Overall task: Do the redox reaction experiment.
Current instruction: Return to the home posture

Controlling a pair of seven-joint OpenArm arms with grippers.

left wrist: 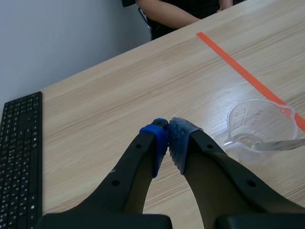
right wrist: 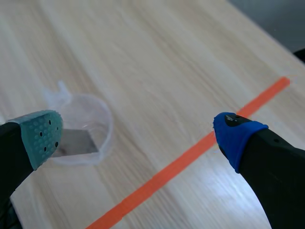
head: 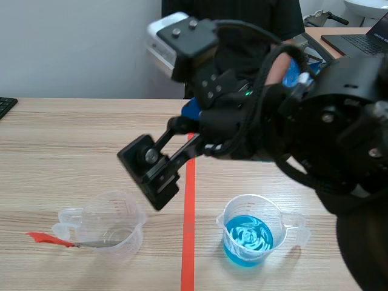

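Keyboard (left wrist: 21,157): black, at the table's left edge, well apart from the cups.
Left gripper (left wrist: 169,143): fingers pressed together pad to pad with nothing between them, over bare wood; the clear cup sits ahead of it and off to one side.
Metal strip (head: 91,244): grey, resting inside the clear cup, its red end poking out past the rim on the left.
Clear cup (head: 112,221): upright, left of the tape line (head: 189,242).
Right arm (head: 315,127): comes in from the right and reaches across the tape line.
Right gripper (right wrist: 138,131): spread wide, holding nothing, with the clear cup just ahead of its teal-padded finger.
Blue-liquid cup (head: 248,233): upright, just right of the tape line, about a third full.
Person (head: 242,18): dark top, at the table's far side.
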